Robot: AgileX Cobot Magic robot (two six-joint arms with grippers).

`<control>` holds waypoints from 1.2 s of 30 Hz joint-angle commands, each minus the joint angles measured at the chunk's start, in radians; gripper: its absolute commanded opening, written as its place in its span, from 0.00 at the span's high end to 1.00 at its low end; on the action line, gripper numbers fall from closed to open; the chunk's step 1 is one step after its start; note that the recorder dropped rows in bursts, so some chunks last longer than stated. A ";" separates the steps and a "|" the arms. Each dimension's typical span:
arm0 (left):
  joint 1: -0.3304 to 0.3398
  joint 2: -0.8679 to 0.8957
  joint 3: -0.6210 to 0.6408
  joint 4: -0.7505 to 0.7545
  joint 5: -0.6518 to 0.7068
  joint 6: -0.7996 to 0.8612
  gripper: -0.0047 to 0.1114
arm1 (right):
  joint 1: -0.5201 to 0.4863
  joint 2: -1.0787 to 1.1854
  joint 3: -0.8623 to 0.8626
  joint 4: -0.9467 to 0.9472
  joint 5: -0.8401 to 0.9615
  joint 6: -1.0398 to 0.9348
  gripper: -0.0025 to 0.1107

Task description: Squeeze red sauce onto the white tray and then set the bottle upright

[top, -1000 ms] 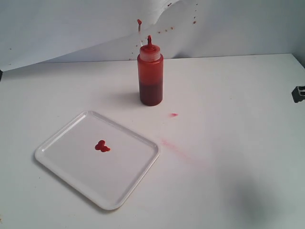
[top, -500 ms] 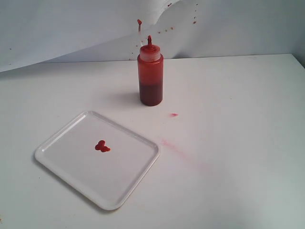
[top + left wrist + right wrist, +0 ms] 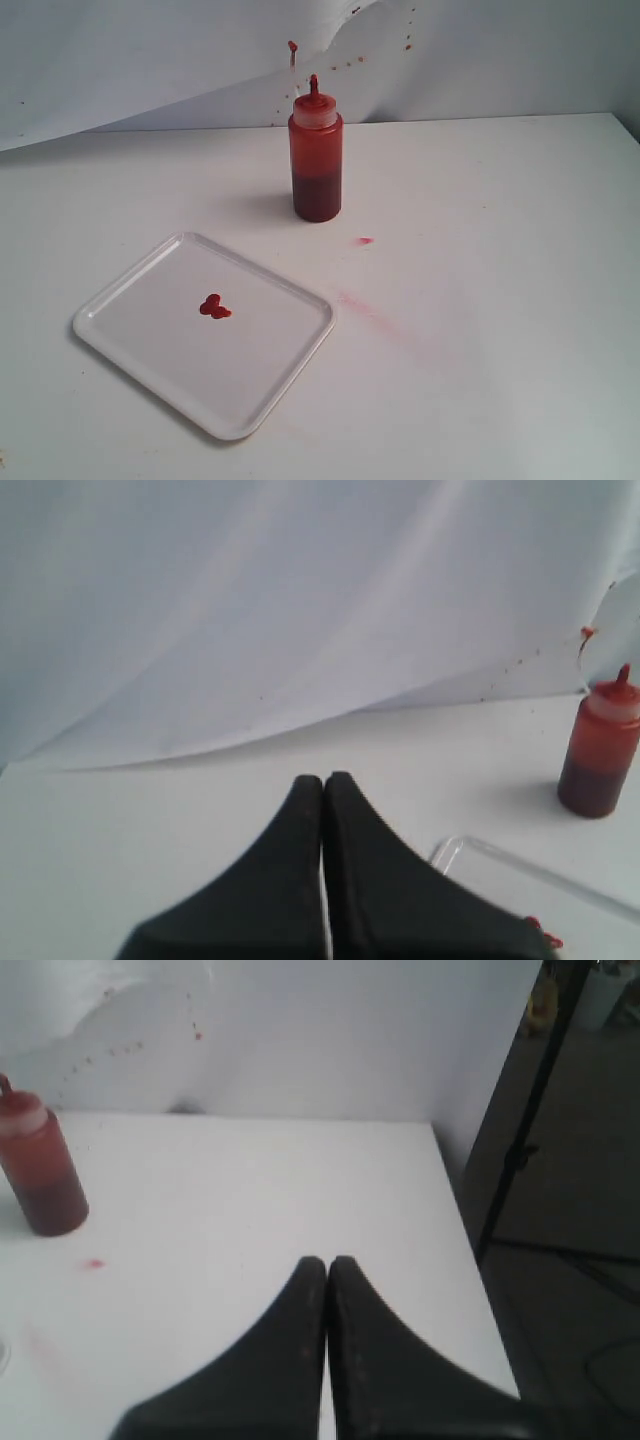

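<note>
The bottle (image 3: pixel 40 1172) stands upright, fingers (image 3: pixel 298 1312) pressed together.

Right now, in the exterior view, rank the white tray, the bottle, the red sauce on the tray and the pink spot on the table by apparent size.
Largest to smallest:
1. white tray
2. bottle
3. red sauce
4. pink spot

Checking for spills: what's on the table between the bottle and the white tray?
Exterior view: bare table between the bottle and the white tray; the pink spot sits off to the side.

No readable text, label, brand, number or sign shows on anything in these views.
</note>
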 commanded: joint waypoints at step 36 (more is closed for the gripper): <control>-0.014 -0.529 0.674 -0.101 -0.526 0.005 0.96 | 0.017 -0.523 0.684 -0.124 -0.689 0.000 0.98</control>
